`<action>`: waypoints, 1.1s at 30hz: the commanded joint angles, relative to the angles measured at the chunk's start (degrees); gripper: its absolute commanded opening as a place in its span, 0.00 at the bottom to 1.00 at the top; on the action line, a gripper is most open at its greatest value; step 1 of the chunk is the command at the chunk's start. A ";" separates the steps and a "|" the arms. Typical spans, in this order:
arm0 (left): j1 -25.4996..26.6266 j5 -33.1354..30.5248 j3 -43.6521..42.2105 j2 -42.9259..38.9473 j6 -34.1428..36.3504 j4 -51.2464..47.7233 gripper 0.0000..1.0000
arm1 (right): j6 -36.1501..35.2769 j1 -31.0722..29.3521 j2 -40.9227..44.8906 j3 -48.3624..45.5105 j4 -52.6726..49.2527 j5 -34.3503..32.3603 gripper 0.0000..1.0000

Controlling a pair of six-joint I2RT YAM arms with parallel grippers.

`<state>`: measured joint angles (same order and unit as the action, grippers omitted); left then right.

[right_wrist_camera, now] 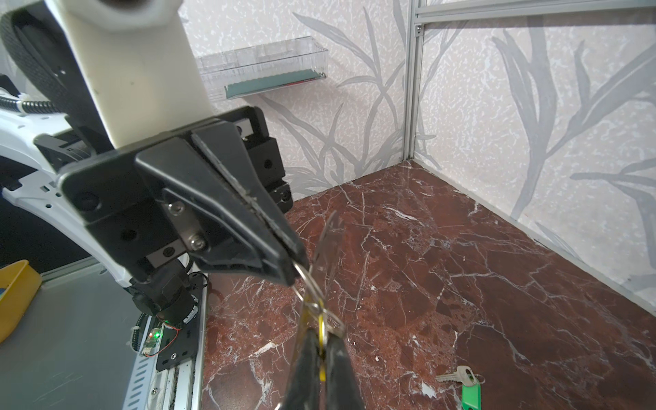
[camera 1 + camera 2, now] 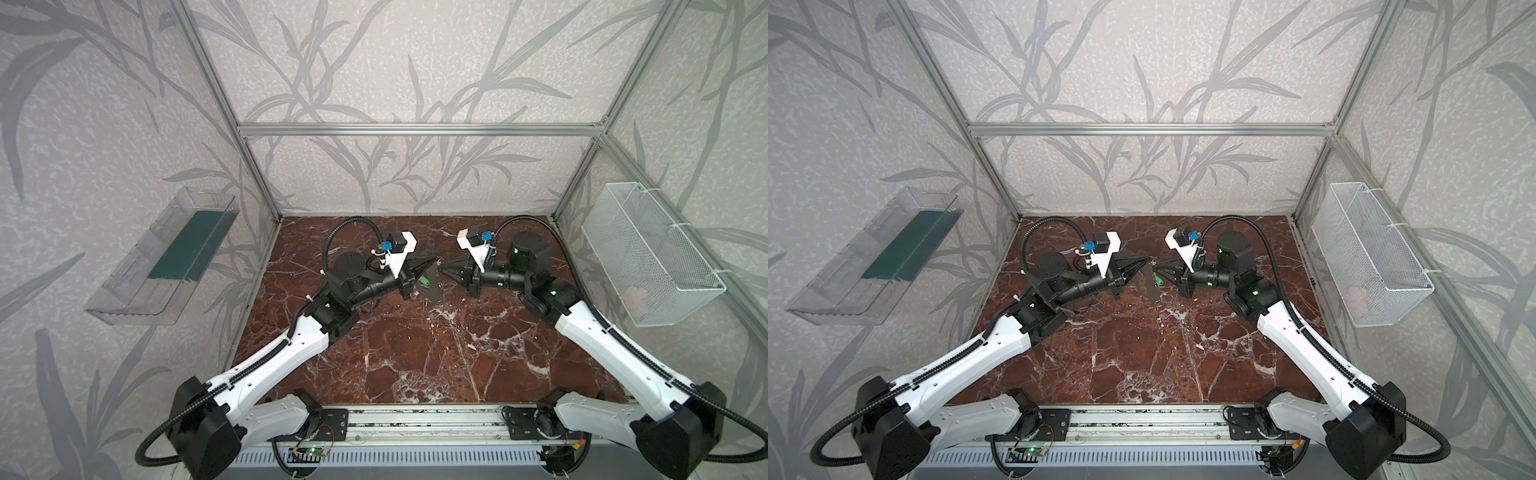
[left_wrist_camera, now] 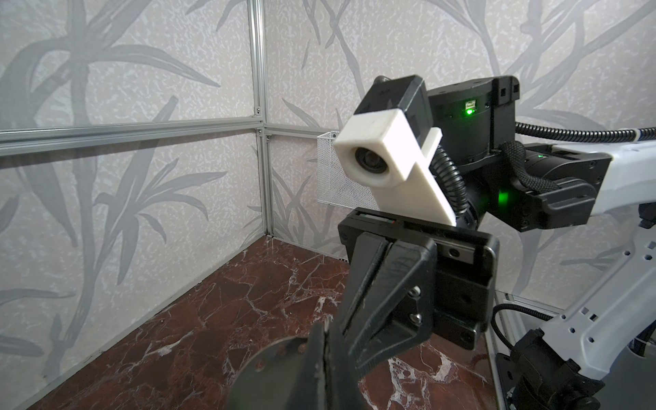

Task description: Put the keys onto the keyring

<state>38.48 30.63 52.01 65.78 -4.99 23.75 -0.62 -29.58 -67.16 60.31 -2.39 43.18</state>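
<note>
Keyring (image 3: 269, 376) blurred, cropped, yellow tag (image 1: 321, 362) mostly hidden in right jaws

Clear tray (image 2: 124, 291) left wall, mesh basket (image 2: 648, 249) right; marble tabletop (image 2: 415, 357).

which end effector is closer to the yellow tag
Right. The yellow tag is clamped in the right end effector; the left end effector is shut just beyond it, gripping the keyring.
</note>
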 commanded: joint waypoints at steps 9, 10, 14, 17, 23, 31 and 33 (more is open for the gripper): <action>-0.31 1.10 -0.77 -0.31 -1.11 4.29 0.00 | -1.65 -1.39 -0.82 2.16 -0.24 4.88 0.00; -0.25 1.13 -0.80 -0.30 -1.11 4.29 0.00 | -1.78 -1.44 -0.95 2.28 -0.49 4.95 0.00; -0.25 1.17 -1.04 -0.41 -1.40 4.73 0.00 | -2.50 -1.96 -1.57 3.02 -1.33 5.51 0.00; -0.26 1.27 -1.26 -0.42 -1.51 4.90 0.00 | -3.04 -2.44 -1.99 3.54 -1.99 5.68 0.00; -0.33 1.45 -1.38 -0.46 -1.75 5.26 0.00 | -3.78 -3.05 -2.54 4.28 -2.77 5.22 0.00; -0.28 1.62 -1.74 -0.89 -1.72 5.23 0.00 | -4.14 -2.91 -1.79 3.84 -3.59 -0.70 0.00; -0.31 1.36 -2.14 -1.21 -1.69 5.28 0.00 | -4.46 -2.61 -1.11 3.53 -3.90 -1.59 0.00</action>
<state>38.44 31.64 50.48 65.73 -6.22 26.65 -4.19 -32.03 -69.43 62.83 -5.56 43.27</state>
